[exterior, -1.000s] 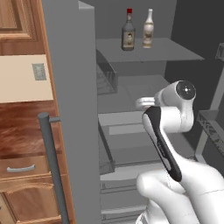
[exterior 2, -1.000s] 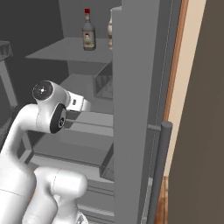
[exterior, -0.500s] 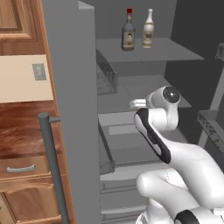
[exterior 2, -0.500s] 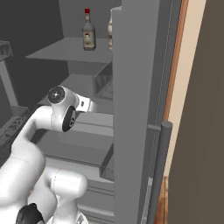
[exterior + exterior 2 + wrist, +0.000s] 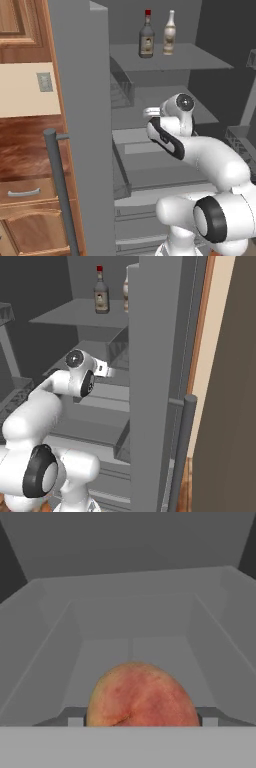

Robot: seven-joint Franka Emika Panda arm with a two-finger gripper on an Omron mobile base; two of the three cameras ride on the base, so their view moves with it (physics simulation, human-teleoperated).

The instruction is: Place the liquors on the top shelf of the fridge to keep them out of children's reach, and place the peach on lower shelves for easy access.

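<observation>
Hand view shows the peach (image 5: 142, 694) sitting between the tool's tips, clasped there and carried, with a pale grey tray-like compartment of the fridge (image 5: 80, 100) opening out ahead and below it. Over the last second the arm has stretched further into the fridge: in the left base view the wrist has stayed at about the same height beside the middle shelf, and the tool (image 5: 150, 112) now reaches in over the lower shelves (image 5: 150, 145). The jaw gap has not altered in that time, so the fruit is not yet let go.

Both liquors already stand on the top shelf (image 5: 190, 57): the dark bottle with the red cap (image 5: 146, 35) and the cream-white bottle (image 5: 169, 34) just beside it, upright and apart from each other (in the right base view the dark one (image 5: 101, 292) is plain, the pale one half hidden by the fridge wall).

My reading is that only the peach is left to do, and the arm is lining up to set it down in a lower compartment. The next move likely calls for a little descent before release, lest the round fruit roll.
</observation>
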